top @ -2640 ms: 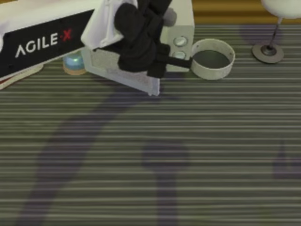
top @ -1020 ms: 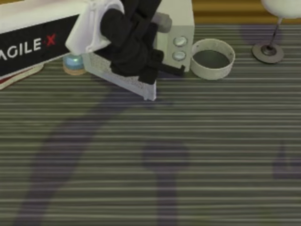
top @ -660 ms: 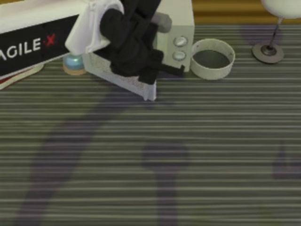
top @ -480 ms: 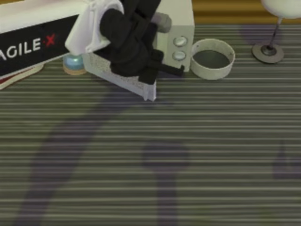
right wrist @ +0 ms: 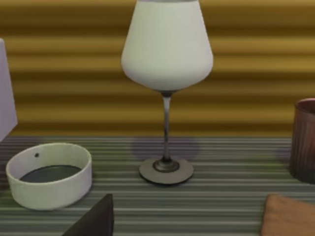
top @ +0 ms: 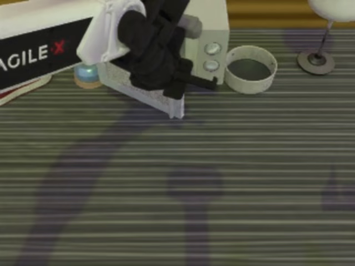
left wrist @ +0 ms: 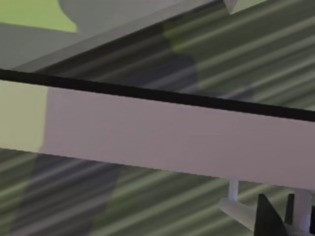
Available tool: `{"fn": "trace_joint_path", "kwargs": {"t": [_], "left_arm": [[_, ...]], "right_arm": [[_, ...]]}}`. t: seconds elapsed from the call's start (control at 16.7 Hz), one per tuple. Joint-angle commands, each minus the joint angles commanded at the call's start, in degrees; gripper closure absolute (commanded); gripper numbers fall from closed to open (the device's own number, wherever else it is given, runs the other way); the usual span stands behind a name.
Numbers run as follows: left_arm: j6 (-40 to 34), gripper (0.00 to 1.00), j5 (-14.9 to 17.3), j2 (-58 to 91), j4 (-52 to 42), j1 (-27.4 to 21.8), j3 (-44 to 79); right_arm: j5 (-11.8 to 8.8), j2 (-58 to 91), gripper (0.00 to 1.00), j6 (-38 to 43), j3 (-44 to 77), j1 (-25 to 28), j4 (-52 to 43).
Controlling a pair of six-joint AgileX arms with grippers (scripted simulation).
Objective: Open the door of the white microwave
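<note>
Even soft light, broad arm shadows on table

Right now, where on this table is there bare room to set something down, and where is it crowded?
The striped table lies bare across its whole near part, below the door and the white bowl. A smaller free patch sits between the bowl and the wine glass. The far left is crowded: the white microwave, its swung-out door, the left gripper and a small round object.

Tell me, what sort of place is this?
Probably a computer-made kitchen or dining table rather than a real room: a white microwave with its door swung open, a round bowl and a big wine glass.
</note>
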Motion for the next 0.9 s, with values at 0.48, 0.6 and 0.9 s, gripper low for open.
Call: {"fn": "trace_joint_path", "kwargs": {"t": [0.48, 0.6, 0.9], "left_arm": [[5.1, 1.0, 3.0, -3.2, 1.4, 1.4, -4.2], [6.2, 1.0, 3.6, -3.8, 1.7, 1.7, -5.1], [6.2, 1.0, 3.6, -3.8, 1.7, 1.7, -5.1]], "right_arm": [[0.0, 0.0, 0.0, 0.0, 0.0, 0.0, 0.0], [0.0, 0.0, 0.0, 0.0, 0.0, 0.0, 0.0], [0.0, 0.0, 0.0, 0.0, 0.0, 0.0, 0.0]]}}
